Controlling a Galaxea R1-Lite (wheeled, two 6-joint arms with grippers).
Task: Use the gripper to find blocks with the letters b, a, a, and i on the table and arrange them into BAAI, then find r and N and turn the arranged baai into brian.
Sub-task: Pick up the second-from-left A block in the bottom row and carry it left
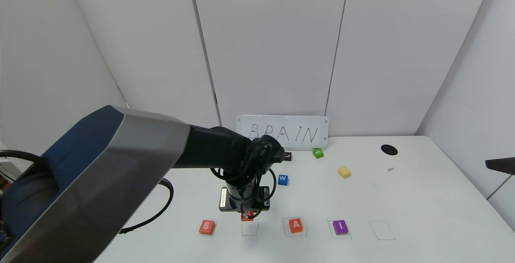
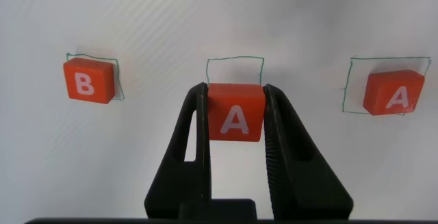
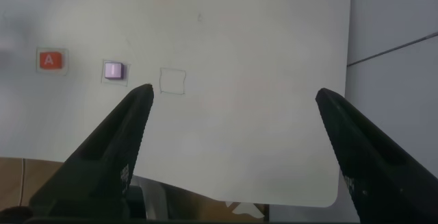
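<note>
1. While I look through the head camera, my left hand [image 1: 247, 214] hangs low over the white surface [image 1: 422, 214], just behind the second pen-drawn square [image 1: 250, 228] in the front row.
2. Its two black fingers [image 2: 198, 135] are closed onto the sides of an orange-red A block [image 2: 235, 112]; the left wrist camera shows the block clamped between them, letter facing up.
3. That same camera shows the held A just short of the vacant outline [image 2: 235, 70], not yet inside it.
4. Along the front row, the B block [image 1: 207, 227] sits at the first outline, a second A block [image 1: 296, 225] lies in the third, and the purple I block [image 1: 340, 227] lies in the fourth. A fifth outline [image 1: 382, 230] has nothing in it.
5. Farther back, the yellow block [image 1: 344, 171] lies well apart from the row, with a blue W block [image 1: 283, 179], a green block [image 1: 318, 153] and a black block [image 1: 287, 156] near a small whiteboard [image 1: 283, 132] lettered BRAIN.
6. My right hand [image 3: 233, 148] hovers off at the right edge of the surface, fingers spread wide, gripping nothing.
</note>
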